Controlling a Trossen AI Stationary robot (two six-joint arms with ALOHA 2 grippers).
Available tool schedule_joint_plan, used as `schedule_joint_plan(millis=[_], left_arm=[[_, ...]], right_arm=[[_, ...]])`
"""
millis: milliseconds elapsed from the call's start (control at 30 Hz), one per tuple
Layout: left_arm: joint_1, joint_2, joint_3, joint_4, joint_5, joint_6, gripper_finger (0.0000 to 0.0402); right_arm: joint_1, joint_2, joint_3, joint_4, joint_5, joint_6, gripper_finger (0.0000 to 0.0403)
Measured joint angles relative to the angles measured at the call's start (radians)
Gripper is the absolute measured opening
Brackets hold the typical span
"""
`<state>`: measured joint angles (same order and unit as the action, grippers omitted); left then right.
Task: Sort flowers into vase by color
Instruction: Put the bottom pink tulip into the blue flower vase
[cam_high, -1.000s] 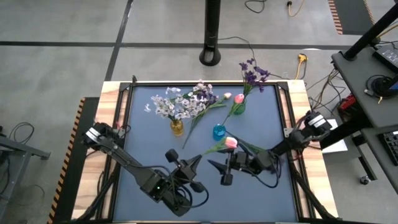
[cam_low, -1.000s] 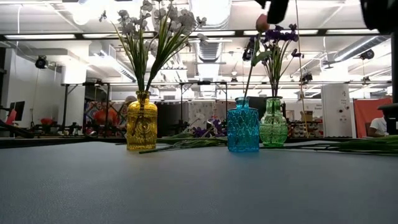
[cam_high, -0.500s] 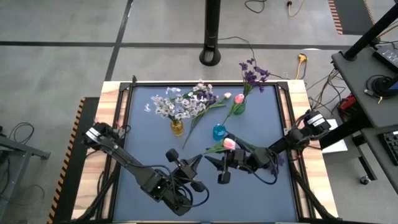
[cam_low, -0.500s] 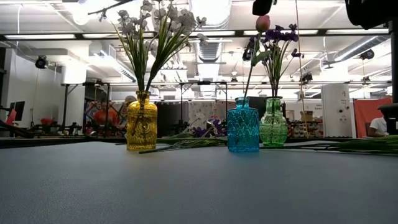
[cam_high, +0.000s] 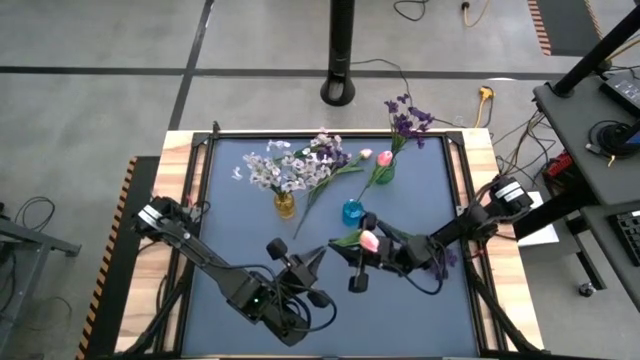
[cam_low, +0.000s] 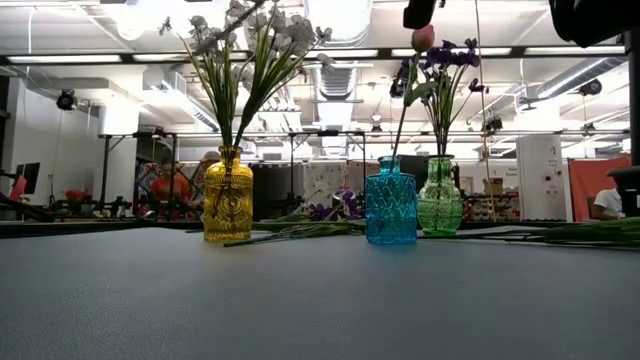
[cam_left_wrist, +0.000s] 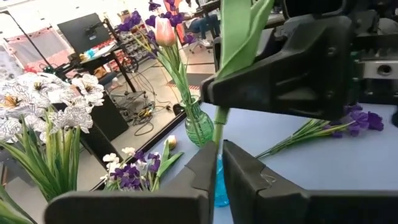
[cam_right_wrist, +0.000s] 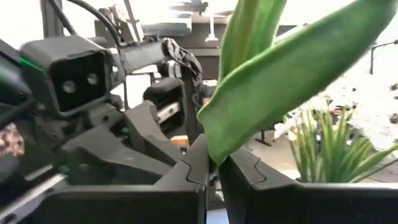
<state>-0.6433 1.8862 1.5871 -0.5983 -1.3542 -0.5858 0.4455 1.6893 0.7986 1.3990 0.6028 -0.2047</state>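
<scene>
Dark surface (cam_high: 230, 230): white sprays fill the yellow vase (cam_high: 285, 206) at 11 o'clock, purple sprays the green vase (cam_high: 384, 174) at 1, a pink tulip the blue vase. Right end effector (cam_high: 352, 247) grips another tulip (cam_high: 368, 240) beside the blue vase (cam_high: 351, 212); purple stems (cam_high: 442, 258) remain at 4. Left end effector (cam_high: 315, 260) hovers closed on the same tulip's stem

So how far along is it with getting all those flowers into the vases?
Partly done. White sprays stand in the yellow vase; the green vase holds purple blossoms, the blue vase a pink tulip. The right gripper holds another pink tulip by the blue vase. Purple flowers lie on the table. The left gripper holds that second tulip too.
</scene>
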Motion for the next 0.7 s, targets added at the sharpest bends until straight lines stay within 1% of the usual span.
schedule_joint_plan(millis=[100, 200, 267, 300, 400, 467, 533, 600, 700], left_arm=[[-0.001, -0.001, 0.002, -0.003, 0.035, 0.011, 0.0048], [-0.001, -0.006, 0.002, -0.012, 0.135, 0.060, 0.0093], [-0.001, -0.013, 0.002, -0.031, 0.206, 0.100, 0.0121], [-0.001, -0.018, 0.002, -0.041, 0.232, 0.119, 0.0134], [-0.003, -0.043, 0.002, -0.075, 0.246, 0.174, 0.0163], [-0.007, -0.071, 0.002, -0.095, 0.248, 0.216, 0.0174], [-0.008, -0.100, 0.003, -0.109, 0.267, 0.269, 0.0179], [-0.008, -0.121, 0.003, -0.113, 0.294, 0.337, 0.0180], [-0.001, -0.143, 0.002, -0.116, 0.299, 0.434, 0.0176]], right_arm=[[0.001, -0.054, 0.000, -0.111, 0.021, -0.004, 0.0015], [0.003, -0.159, 0.000, -0.347, 0.091, 0.014, 0.0015], [0.004, -0.253, 0.004, -0.589, 0.132, 0.064, 0.0014], [0.001, -0.304, 0.015, -0.729, 0.135, 0.107, 0.0014], [-0.013, -0.462, 0.084, -1.176, 0.096, 0.304, 0.0014], [-0.023, -0.546, 0.147, -1.439, 0.048, 0.413, 0.0014], [-0.029, -0.607, 0.208, -1.648, 0.033, 0.480, 0.0014], [-0.034, -0.651, 0.262, -1.810, 0.038, 0.530, 0.0013], [-0.046, -0.697, 0.344, -2.006, 0.065, 0.596, 0.0013]])
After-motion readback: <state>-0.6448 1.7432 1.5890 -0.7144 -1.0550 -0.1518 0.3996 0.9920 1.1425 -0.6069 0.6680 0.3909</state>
